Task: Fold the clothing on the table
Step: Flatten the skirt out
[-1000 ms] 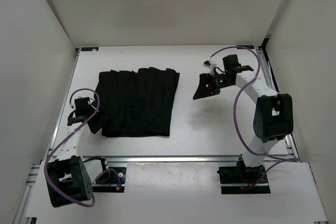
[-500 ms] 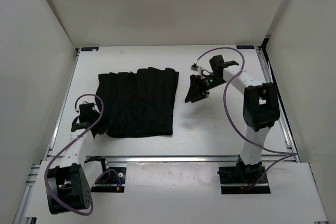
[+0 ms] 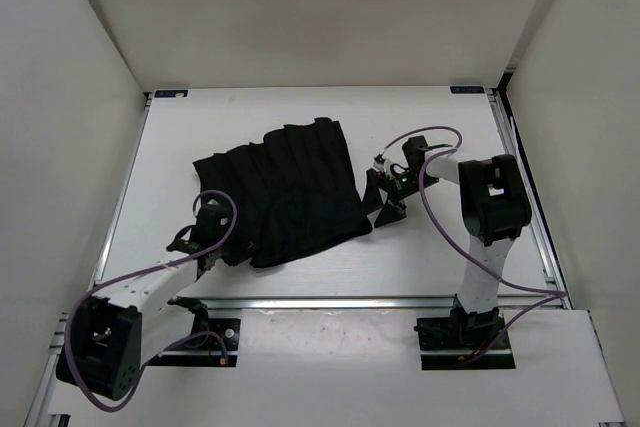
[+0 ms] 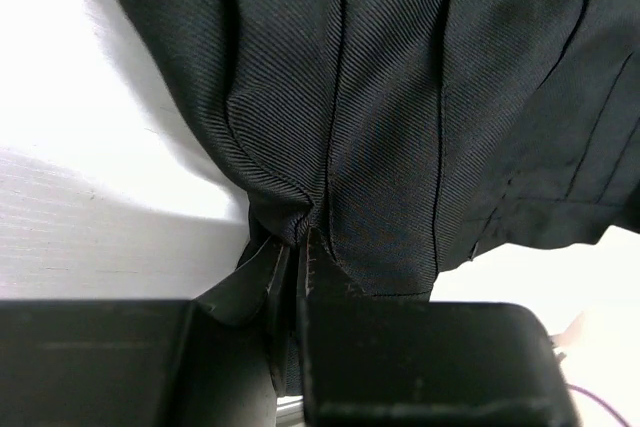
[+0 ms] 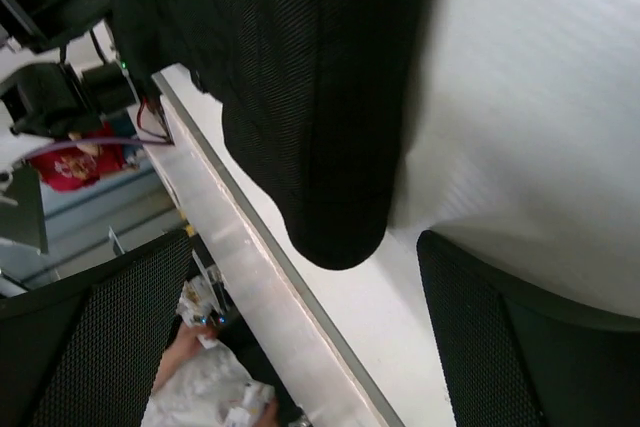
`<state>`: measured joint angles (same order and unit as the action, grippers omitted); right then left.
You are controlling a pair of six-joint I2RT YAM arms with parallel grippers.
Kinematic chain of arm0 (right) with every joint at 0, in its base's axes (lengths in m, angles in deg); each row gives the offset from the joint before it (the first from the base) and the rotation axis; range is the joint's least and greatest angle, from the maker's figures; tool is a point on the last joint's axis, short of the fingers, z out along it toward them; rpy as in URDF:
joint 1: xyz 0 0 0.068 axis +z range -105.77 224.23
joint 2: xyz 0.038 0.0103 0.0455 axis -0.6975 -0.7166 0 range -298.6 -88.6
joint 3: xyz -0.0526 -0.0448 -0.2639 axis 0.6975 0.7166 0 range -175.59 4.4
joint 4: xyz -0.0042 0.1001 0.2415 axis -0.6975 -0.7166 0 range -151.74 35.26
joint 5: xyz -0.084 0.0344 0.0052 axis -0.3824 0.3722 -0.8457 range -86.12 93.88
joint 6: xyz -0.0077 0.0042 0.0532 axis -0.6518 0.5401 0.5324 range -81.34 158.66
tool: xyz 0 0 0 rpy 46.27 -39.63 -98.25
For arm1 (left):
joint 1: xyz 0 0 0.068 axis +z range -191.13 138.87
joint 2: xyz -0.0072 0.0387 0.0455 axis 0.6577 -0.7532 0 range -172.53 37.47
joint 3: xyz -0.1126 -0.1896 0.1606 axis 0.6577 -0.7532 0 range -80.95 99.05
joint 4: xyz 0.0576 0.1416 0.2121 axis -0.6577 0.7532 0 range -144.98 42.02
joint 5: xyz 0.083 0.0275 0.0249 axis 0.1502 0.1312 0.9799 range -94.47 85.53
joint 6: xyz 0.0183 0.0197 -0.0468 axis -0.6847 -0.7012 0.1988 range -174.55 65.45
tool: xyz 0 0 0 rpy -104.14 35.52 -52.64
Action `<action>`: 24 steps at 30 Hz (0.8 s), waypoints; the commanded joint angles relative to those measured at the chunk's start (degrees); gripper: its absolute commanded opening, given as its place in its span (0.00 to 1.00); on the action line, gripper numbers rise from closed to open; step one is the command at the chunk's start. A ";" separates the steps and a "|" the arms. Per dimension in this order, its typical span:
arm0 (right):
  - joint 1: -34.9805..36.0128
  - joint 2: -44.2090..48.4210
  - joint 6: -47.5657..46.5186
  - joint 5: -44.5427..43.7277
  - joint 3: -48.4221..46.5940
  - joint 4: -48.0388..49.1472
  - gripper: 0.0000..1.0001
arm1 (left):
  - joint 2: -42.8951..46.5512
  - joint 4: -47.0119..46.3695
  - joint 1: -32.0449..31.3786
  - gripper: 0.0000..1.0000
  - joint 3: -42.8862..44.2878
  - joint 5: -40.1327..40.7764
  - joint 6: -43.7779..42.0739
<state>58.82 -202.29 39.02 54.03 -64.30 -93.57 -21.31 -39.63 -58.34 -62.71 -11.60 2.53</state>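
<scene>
Shifted askew, one clothing (image 3: 290,187) is pinched in left hand (image 4: 292,259); right hand (image 3: 385,203) gapes beside it.

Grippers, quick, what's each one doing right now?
Left gripper: shut on an edge of the clothing.
Right gripper: open, holding nothing.

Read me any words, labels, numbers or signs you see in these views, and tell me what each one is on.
None can be read. The clothing is plain black and the table plain white. Its blue corner marks are too small to show any text.
</scene>
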 commanded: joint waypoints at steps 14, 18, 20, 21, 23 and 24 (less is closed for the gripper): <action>2.80 -6.28 3.07 -9.63 -5.73 5.60 0.77 | 10.53 -3.22 2.36 0.28 -7.69 -1.21 6.55; 5.70 -7.07 3.85 -10.77 -6.53 5.87 0.36 | 12.38 -3.84 2.97 0.32 -9.36 -1.74 7.43; 5.71 -7.25 3.24 -12.09 -7.75 5.17 0.11 | 13.34 -4.37 3.32 0.32 -9.97 -2.44 7.70; 5.54 -6.90 3.07 -12.44 -8.02 4.82 0.00 | 13.61 -4.63 3.76 0.32 -10.06 -2.79 7.78; 4.49 -5.06 2.81 -14.89 -8.72 3.50 0.00 | 15.01 -4.54 4.99 0.08 -10.50 -3.32 7.09; 3.09 -4.36 2.98 -15.08 -8.72 3.50 0.00 | 15.28 -4.02 6.65 0.01 -10.42 -4.02 6.47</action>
<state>64.44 -208.54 43.02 44.67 -70.92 -90.09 -7.58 -43.84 -54.19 -72.35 -13.79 10.01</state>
